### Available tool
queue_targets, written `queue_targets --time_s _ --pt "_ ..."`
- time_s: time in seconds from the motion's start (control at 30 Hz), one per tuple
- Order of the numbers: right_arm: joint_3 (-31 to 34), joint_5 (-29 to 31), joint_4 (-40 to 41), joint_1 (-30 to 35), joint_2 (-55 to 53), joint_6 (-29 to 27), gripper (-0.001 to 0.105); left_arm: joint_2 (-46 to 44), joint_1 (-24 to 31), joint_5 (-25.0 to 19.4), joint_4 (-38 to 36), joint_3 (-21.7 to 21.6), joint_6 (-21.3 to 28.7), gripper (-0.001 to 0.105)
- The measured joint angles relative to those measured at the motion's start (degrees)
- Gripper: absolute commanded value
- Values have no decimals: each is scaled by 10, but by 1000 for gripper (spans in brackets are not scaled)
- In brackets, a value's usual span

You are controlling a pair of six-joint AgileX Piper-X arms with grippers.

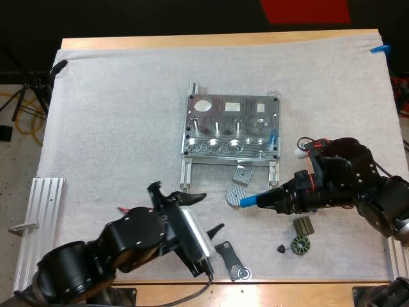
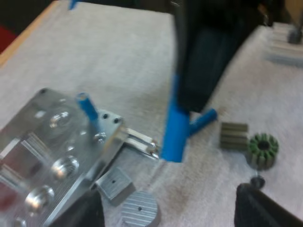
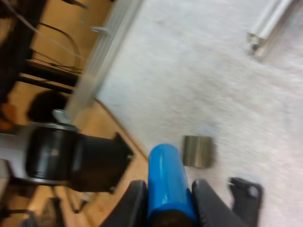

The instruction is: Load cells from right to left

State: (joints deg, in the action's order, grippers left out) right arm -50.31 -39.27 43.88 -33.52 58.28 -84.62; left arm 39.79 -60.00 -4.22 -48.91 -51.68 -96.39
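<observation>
1. The right gripper (image 1: 267,200) is seen clamped on a blue cylinder (image 1: 248,202). The cylinder is pinched from both sides by the black fingers (image 3: 134,204), and its free end is left sticking out past them.
2. That cylinder is being held high over the white mat (image 1: 115,109), on the near side of the metal fixture (image 1: 233,131), just off its near right corner.
3. The cylinder's tip is well clear of a round ribbed disc (image 1: 234,197). A square metal block (image 1: 243,174) is found between that disc and the fixture's near edge.
4. On the fixture itself, a second blue cylinder (image 1: 273,137) is seated at the right edge and leans a little.
5. The left gripper (image 1: 206,213) is spread wide, with nothing caught between its fingers. It is hung over the mat on the fixture's near side, below its left rail.
6. Farther out from the fixture, past the right gripper, a ribbed dark block (image 1: 303,225) is laid on the mat. A green toothed ring (image 1: 299,245) sits just beside it, and a small black piece (image 1: 281,249) next to the ring.
7. A flat black bracket (image 1: 231,259) is spotted well to the near side of the fixture, close to the left gripper.
8. A ribbed aluminium rail (image 1: 41,224) is set well apart from the fixture, at the mat's left edge.
</observation>
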Motion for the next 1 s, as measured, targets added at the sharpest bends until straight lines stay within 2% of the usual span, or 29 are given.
queue_targets --time_s 0.13,0.3,0.47,0.53,0.7,0.77,0.87,1.0 --pt "0 25 22 0 0 -26 8 -19 0 -30 -4 0 -55 58" --pt "0 42 26 0 0 -37 8 -23 0 -42 -4 0 -103 58" --pt "-18 102 68 0 0 -95 8 -23 0 -73 -8 0 -210 58" --pt "-30 119 86 0 0 -108 8 -23 0 -86 -8 0 -236 58" --pt "-54 162 119 0 0 -135 8 -23 0 -136 -16 0 -256 58" --pt "-64 169 132 0 0 -136 8 -23 0 -168 -42 0 -268 58" --pt "-77 187 147 0 0 -139 8 -23 0 -185 -70 0 -280 58" --pt "-91 194 164 0 0 -142 8 -23 0 -186 -73 0 -280 58"
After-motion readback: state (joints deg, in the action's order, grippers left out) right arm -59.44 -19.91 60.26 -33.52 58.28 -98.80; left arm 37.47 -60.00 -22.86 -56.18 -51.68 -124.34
